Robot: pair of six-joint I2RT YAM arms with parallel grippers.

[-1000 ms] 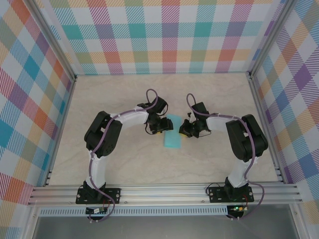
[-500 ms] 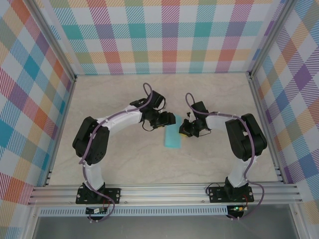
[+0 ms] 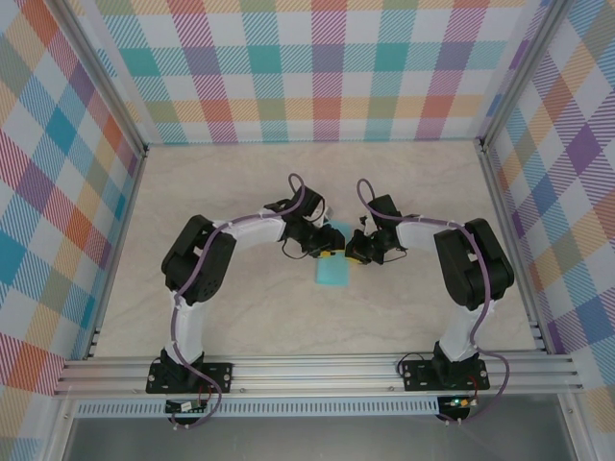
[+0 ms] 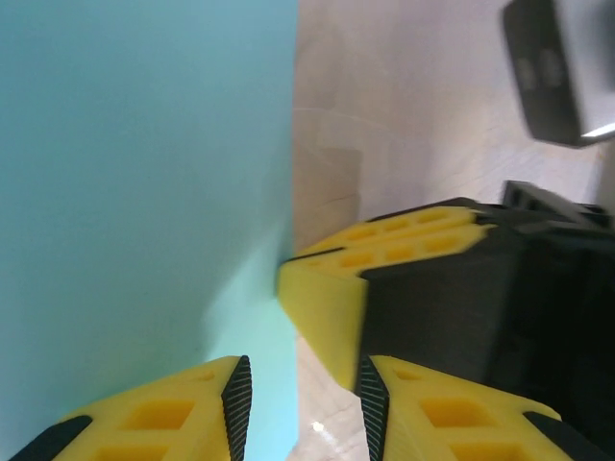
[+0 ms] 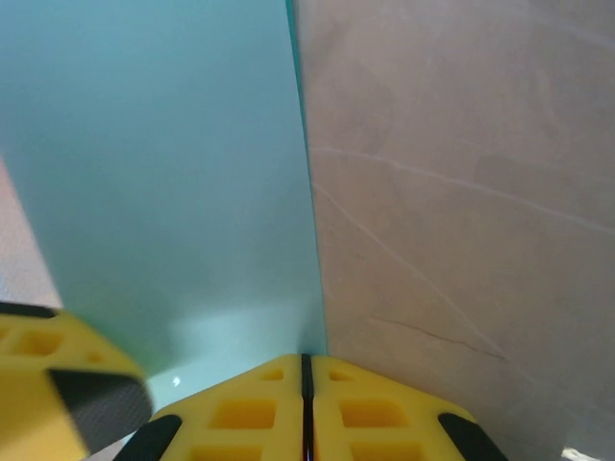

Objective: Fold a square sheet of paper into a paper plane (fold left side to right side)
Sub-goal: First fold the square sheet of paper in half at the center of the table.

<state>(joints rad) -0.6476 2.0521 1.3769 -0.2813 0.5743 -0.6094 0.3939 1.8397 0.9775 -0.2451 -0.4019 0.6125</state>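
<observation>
The turquoise sheet of paper [image 3: 332, 274] lies on the table as a narrow upright rectangle, its middle partly covered by the grippers. My left gripper [image 3: 325, 247] hovers over the sheet's upper part. In the left wrist view it [image 4: 303, 389] is open, straddling the right edge of the paper [image 4: 144, 173], with nothing held. My right gripper [image 3: 355, 254] is just right of it; in the right wrist view it [image 5: 307, 370] is shut, its tips down at the right edge of the paper [image 5: 163, 163]. The two grippers nearly touch. No dart shape shows.
The beige table [image 3: 240, 307] is boxed in by plaid walls [image 3: 307, 67] and aluminium rails [image 3: 317, 370] along the near edge. The right gripper's yellow fingers [image 4: 384, 279] crowd the left wrist view, and a left finger [image 5: 58, 384] shows in the right wrist view.
The left arm swung out and stretched toward the sheet's top, then pulled back; its gripper now sits closer to the right gripper. The right arm and the paper barely moved.
</observation>
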